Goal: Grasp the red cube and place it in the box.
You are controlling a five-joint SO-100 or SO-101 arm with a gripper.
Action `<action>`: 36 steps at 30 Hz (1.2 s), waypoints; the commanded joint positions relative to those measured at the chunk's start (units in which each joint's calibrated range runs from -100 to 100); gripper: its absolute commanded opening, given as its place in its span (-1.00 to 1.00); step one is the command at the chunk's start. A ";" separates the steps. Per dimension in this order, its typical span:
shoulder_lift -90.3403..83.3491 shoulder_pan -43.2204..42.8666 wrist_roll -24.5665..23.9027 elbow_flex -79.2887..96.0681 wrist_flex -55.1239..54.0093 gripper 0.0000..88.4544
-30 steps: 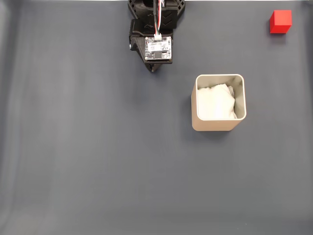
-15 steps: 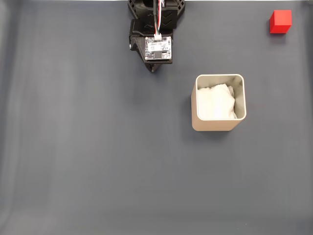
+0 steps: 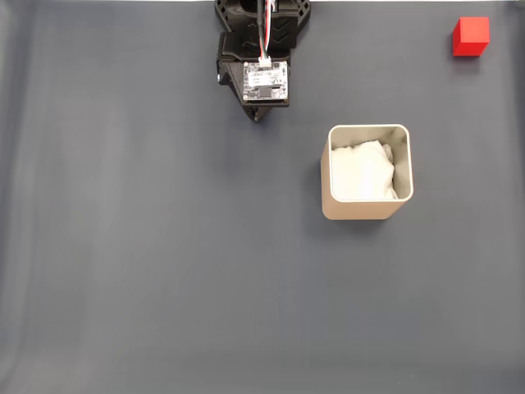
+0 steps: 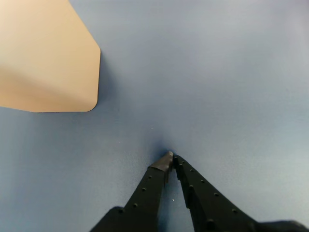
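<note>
Nothing has moved: gripper (image 4: pixel 171 156) pressed together and empty, red cube (image 3: pixel 471 37) untouched.

A matte black plastic robot arm (image 3: pixel 261 33) carries a small white circuit board (image 3: pixel 266 82) fed by red, white and black wires (image 3: pixel 264 33); its two tapered black fingers (image 4: pixel 154 186) are dotted with small holes.

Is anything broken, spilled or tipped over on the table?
No, nothing stands out. The box stands upright with its white padding tucked inside. The red cube sits flat in the far corner, apart from the box. The gripper is shut and holds nothing.
</note>
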 commanded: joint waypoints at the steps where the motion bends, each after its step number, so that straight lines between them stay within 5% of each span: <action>1: 0.00 0.18 -0.34 0.55 0.81 -0.98; 26: 0.00 0.53 -1.47 0.55 0.57 -0.99; 36: 0.26 0.46 -1.95 0.55 -18.96 -0.99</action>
